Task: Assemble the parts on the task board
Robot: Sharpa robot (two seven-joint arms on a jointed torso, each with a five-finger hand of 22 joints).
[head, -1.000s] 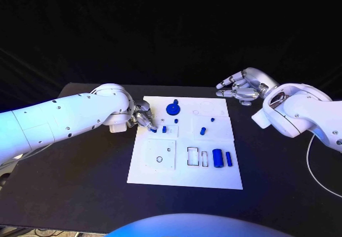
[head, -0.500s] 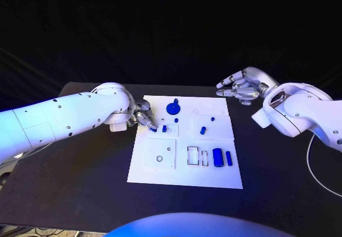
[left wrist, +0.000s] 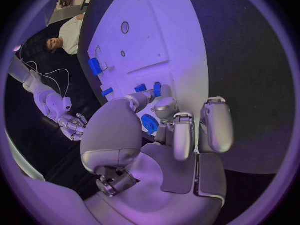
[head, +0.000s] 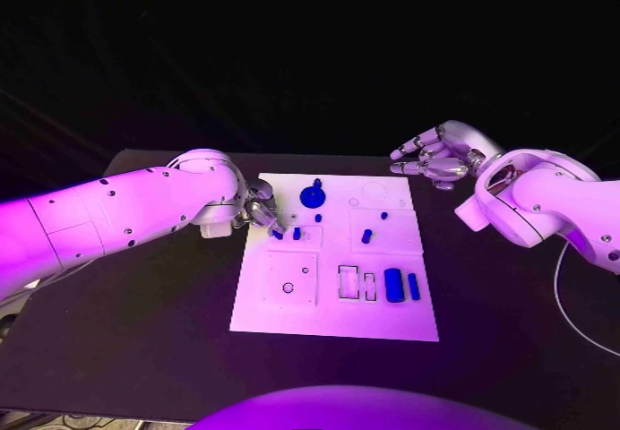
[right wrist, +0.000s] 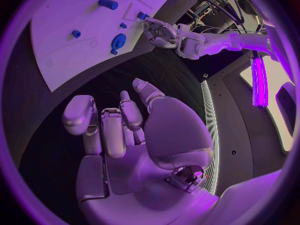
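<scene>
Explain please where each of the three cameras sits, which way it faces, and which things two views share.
Head view: on the robot's head, looking down at the task board; both white arms come in, with the left hand at the board's edge and the right hand beyond its far corner.
Left wrist view: behind the left hand, facing along the board.
Right wrist view: behind the right hand, facing the board and the other hand.
Shared: all three show the board and the round blue part.

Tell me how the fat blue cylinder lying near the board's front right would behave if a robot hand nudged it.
The blue cylinder lies on its side on the flat white board, so it probably rolls sideways. It looks small, rigid, probably light and slippery.
</scene>
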